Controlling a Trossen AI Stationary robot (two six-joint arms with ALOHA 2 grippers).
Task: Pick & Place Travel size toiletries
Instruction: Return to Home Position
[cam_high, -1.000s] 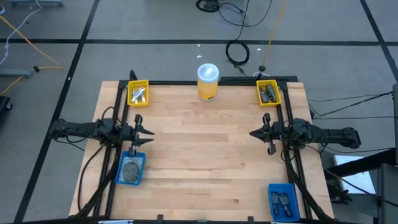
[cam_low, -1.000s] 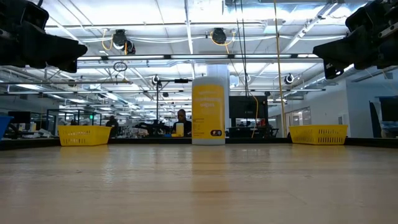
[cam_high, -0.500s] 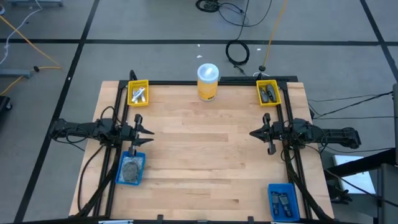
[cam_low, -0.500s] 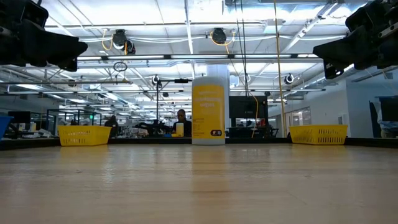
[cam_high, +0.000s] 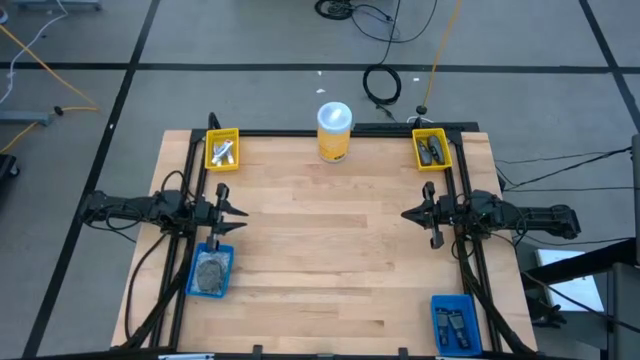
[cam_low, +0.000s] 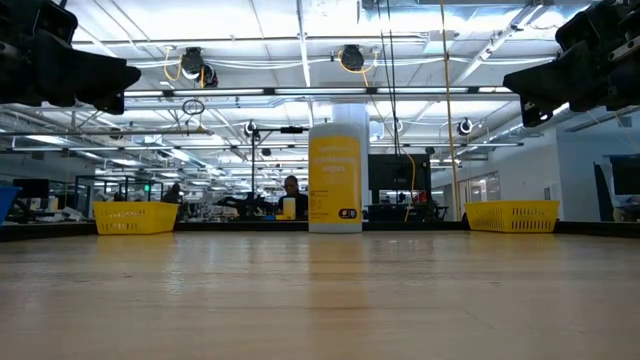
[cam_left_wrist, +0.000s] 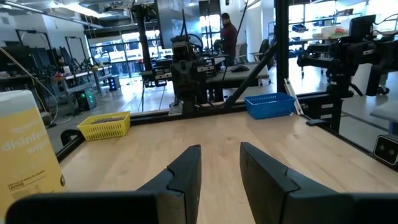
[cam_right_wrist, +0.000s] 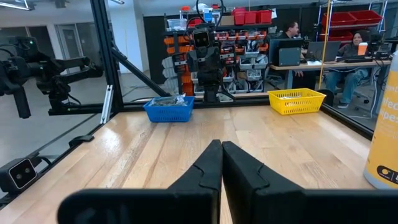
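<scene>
Small white tubes lie in the yellow bin (cam_high: 221, 150) at the far left. Dark grey oblong pieces lie in the yellow bin (cam_high: 431, 149) at the far right and in the blue bin (cam_high: 453, 322) at the near right. Discs in clear wrappers lie in the blue bin (cam_high: 210, 271) at the near left. My left gripper (cam_high: 236, 211) hovers over the table's left edge, open and empty, as its wrist view shows (cam_left_wrist: 221, 155). My right gripper (cam_high: 411, 214) hovers over the right edge, shut and empty, as its wrist view shows (cam_right_wrist: 218, 148).
A big yellow canister with a white lid (cam_high: 334, 131) stands at the middle of the far edge. A black frame (cam_high: 190, 180) runs along the table's sides. Bare wood (cam_high: 330, 250) lies between the two grippers. People sit in the room beyond (cam_right_wrist: 351, 59).
</scene>
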